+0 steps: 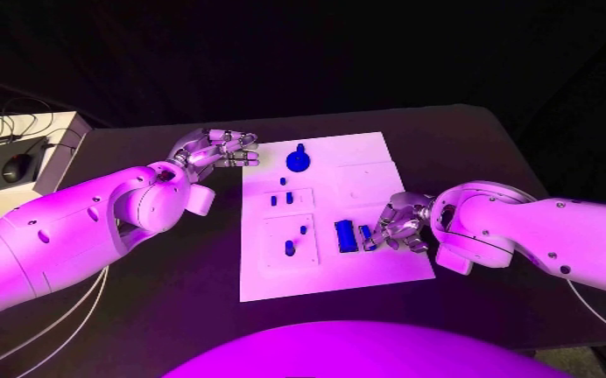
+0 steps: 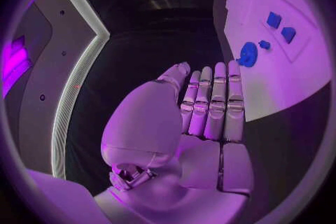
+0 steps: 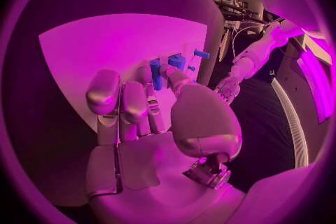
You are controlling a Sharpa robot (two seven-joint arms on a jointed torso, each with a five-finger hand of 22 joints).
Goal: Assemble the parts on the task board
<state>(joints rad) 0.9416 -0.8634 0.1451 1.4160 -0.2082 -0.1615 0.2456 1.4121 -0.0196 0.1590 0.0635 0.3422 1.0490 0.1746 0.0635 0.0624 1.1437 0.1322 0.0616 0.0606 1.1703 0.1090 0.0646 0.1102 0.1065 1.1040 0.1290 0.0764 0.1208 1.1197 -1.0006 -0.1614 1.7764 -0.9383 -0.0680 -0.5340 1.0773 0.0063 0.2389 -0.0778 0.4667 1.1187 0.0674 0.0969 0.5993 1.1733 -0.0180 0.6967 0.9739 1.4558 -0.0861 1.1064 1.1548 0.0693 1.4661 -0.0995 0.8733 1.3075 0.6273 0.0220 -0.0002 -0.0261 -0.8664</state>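
the white task board (image 1: 379, 277) lies in the middle of the black table (image 1: 505, 146), between the 2 hands. the left hand (image 1: 217, 150) hangs over the bare table just beside the board's far left corner, fingers straight and held close together, holding nothing. nearest to it on the board sits 1 round blue gear (image 1: 298, 161); in front of that, toward the board's near edge, lie 5 small blue parts (image 1: 289, 197), 4 of them in 2 panels. the right hand (image 1: 402, 221) rests at the board's right edge with its fingertips on a small blue piece (image 1: 368, 236); whether it is gripped i cannot tell. just beside it, on the side toward the left hand, stands 1 larger blue block (image 1: 345, 235). a white box (image 1: 51, 146) with cables sits well apart, behind the left arm.
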